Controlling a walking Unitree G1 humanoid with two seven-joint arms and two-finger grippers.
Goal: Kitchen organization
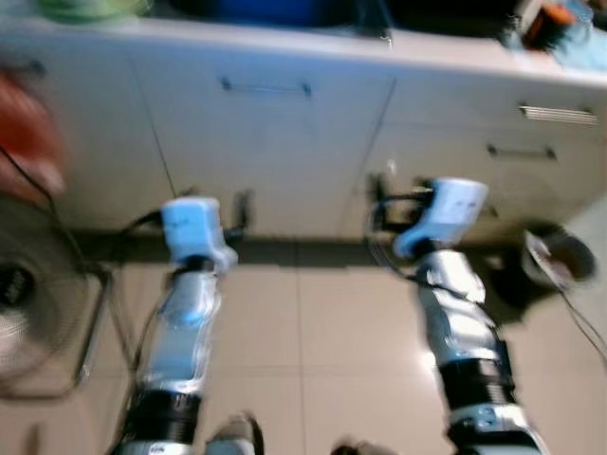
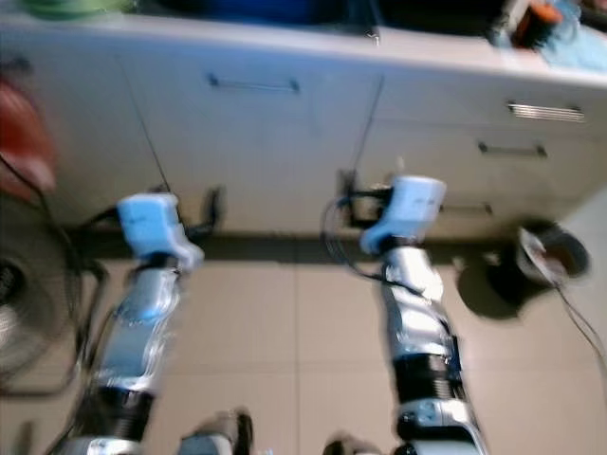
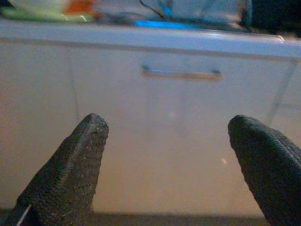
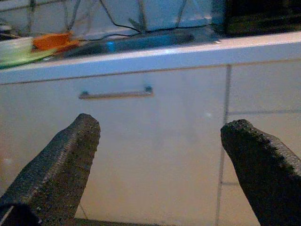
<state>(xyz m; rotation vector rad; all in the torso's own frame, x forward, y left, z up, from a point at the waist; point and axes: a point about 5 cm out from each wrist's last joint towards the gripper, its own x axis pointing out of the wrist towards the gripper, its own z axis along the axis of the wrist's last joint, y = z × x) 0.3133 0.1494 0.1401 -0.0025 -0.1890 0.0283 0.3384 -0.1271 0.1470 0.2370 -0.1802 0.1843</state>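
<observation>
White cabinet fronts (image 1: pixel 275 152) stand ahead of both empty, spread-apart grippers, left gripper (image 3: pixel 169 155) and right gripper (image 4: pixel 162 160); the thin bar handle (image 4: pixel 115 94), beyond the jaws, looks rigid, smooth and best pinched at mid-length.

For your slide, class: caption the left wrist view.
Left gripper, jaws open, faces a white cabinet door and its handle.

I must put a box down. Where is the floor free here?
Free: the tiles between the two arms, before the cabinets. Crowded: the fan at the left and the bowl with cables at the right.
</observation>
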